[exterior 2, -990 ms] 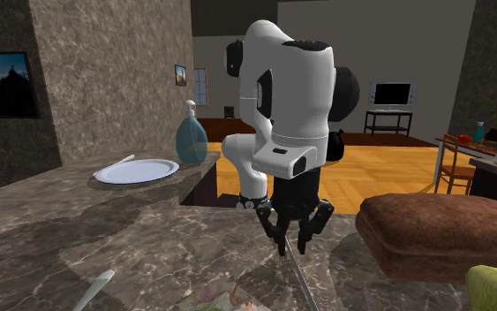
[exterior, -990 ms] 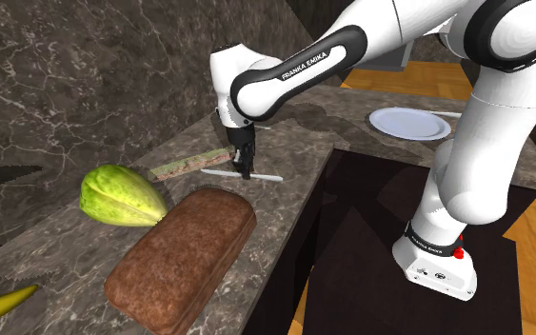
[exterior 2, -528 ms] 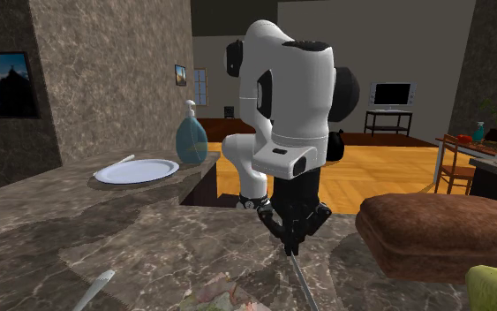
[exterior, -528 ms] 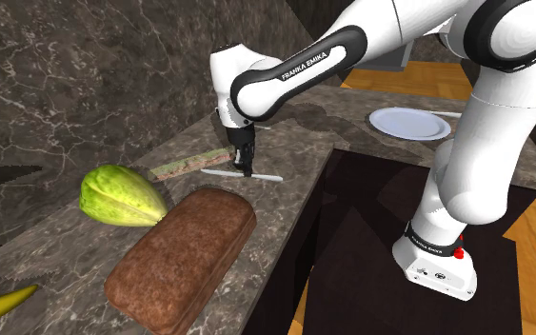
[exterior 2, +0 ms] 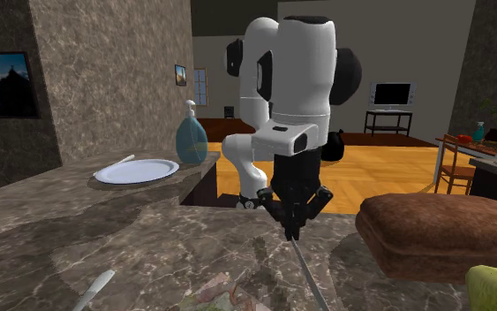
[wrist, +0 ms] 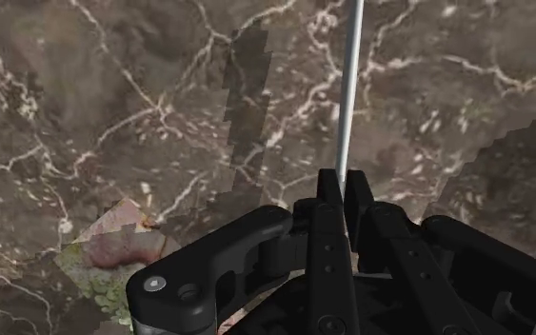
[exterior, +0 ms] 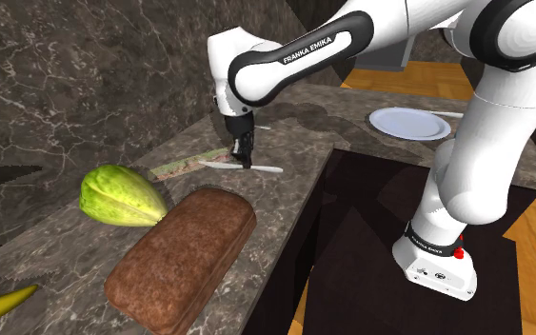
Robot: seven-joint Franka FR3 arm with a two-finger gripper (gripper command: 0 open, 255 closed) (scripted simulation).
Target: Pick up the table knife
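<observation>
The end effector [exterior: 244,156], an all-black two-finger hand, is clamped on the slim silver table knife [exterior: 268,168]. In the wrist view its fingertips [wrist: 330,190] pinch the thin metal strip [wrist: 349,86], which runs straight out away from them. A second ago the fingers stood apart astride the knife as it lay on the dark veined marble surface [exterior: 299,143]. Half a second ago they had closed on it, and now the arm has risen a little and carried the knife up with it. From the second exterior view the knife [exterior 2: 309,276] slopes down from the end effector [exterior 2: 291,231] towards the camera. In the wrist view its shadow falls on the marble apart from the blade, so it seems clear of the surface. It hangs just beside a flat mottled green-brown strip [exterior: 188,165], and near the brown loaf of bread [exterior: 182,257] and the ribbed green fruit [exterior: 121,195]. The grasp looks made and the lift begun. What likely remains is raising it further without the thin knife pivoting between the fingers.
</observation>
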